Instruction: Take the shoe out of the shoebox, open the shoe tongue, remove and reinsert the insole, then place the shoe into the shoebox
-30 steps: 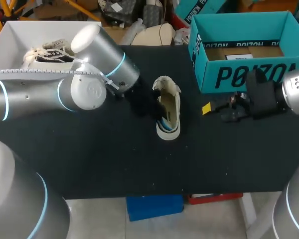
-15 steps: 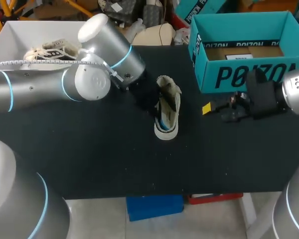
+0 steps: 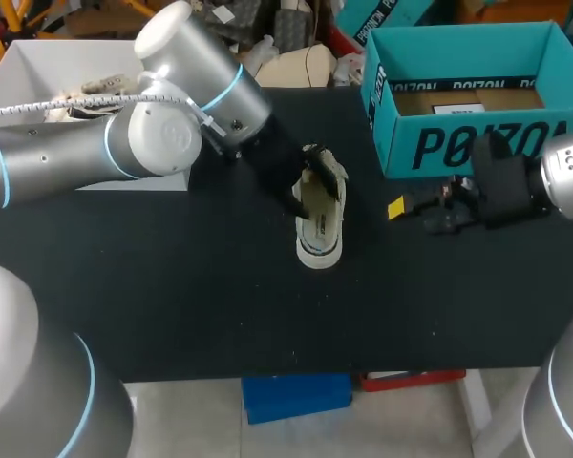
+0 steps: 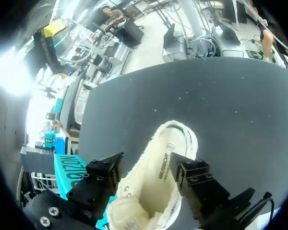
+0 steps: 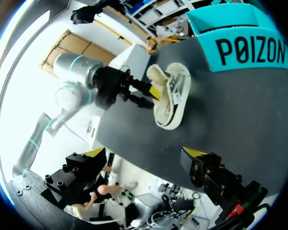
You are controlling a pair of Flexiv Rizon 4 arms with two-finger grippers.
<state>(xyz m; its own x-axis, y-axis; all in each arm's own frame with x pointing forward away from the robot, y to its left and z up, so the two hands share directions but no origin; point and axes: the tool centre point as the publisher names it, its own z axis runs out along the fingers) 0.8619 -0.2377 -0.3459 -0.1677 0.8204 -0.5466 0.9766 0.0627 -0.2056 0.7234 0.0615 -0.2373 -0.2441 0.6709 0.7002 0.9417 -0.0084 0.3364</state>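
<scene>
Cream fabric shoe (image 3: 320, 218) lay on the black table (image 3: 172, 286) near its middle, outside the shoebox. In the left wrist view its fleecy lined opening faced the camera.

The left gripper (image 3: 306, 187) was at the shoe's far end, its arm coming in from the far left across the table. Its jaws stood spread, one on either side of the opening, with the shoe's collar between them. A sliver of table showed between one finger and the shoe, so no two-sided pinch was recorded.

The right gripper (image 5: 145, 153) was well apart from the shoe on the right side of the table, just in front of the shoebox. Its jaws were spread wide, both yellow tips were visible, and nothing lay between them.

The teal shoebox (image 3: 458, 148) stood open at the table's far right corner, with brown card showing on its floor and no shoe inside.

A white box (image 3: 38, 52) stood at the far left corner, behind the left arm. A second pale shoe (image 3: 94, 91) with loose laces lay in it.
</scene>
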